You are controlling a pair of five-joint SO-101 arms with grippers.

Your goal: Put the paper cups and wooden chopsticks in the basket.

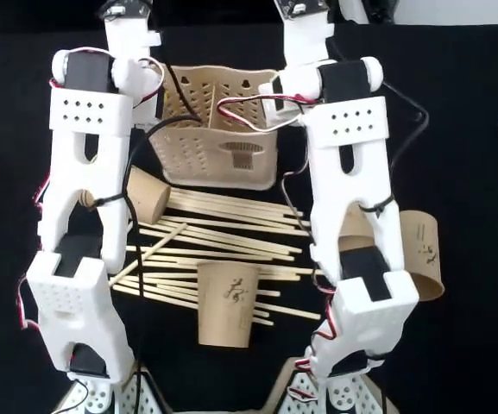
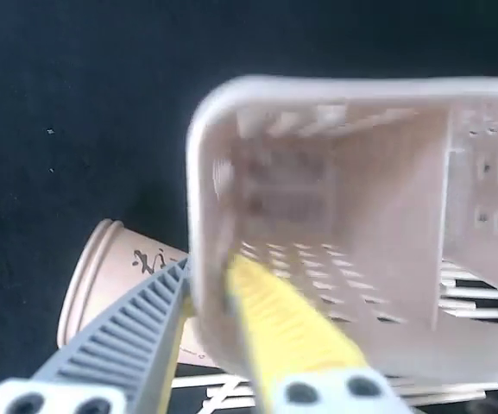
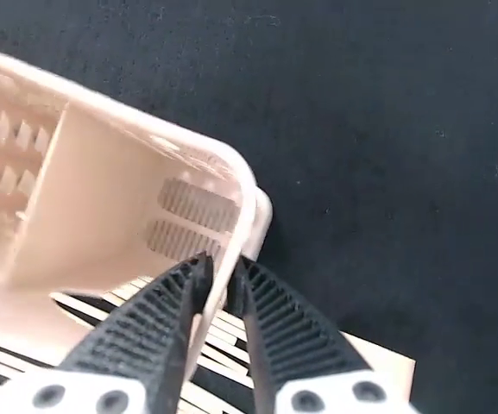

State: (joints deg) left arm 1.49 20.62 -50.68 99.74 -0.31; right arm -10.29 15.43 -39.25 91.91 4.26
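gripping the basket (image 1: 218, 142) at both ends. left tool (image 2: 207, 269) clamped over one short wall, yellow finger inside, grey finger outside. right tool (image 3: 218, 263) pinched together on the rim at the opposite end. probably held this way to share the load and keep it from twisting, or to tip the mouth toward the pile. cannot tell whether raised off the counter (image 1: 456, 103) or only steadied on it. nothing seen inside from the left wrist view.

not yet loaded: three cups (image 1: 227, 304) on their sides. one just outside the left tool's grey finger, one well behind the right tool beside its arm, one behind both tools between the arms, lying on the chopsticks (image 1: 231, 228). those fanned loose on the counter just behind both tools, a few showing past the basket's underside.

with both tools taken up by the basket, none free for picking. likely calls for setting it square and releasing one side first.
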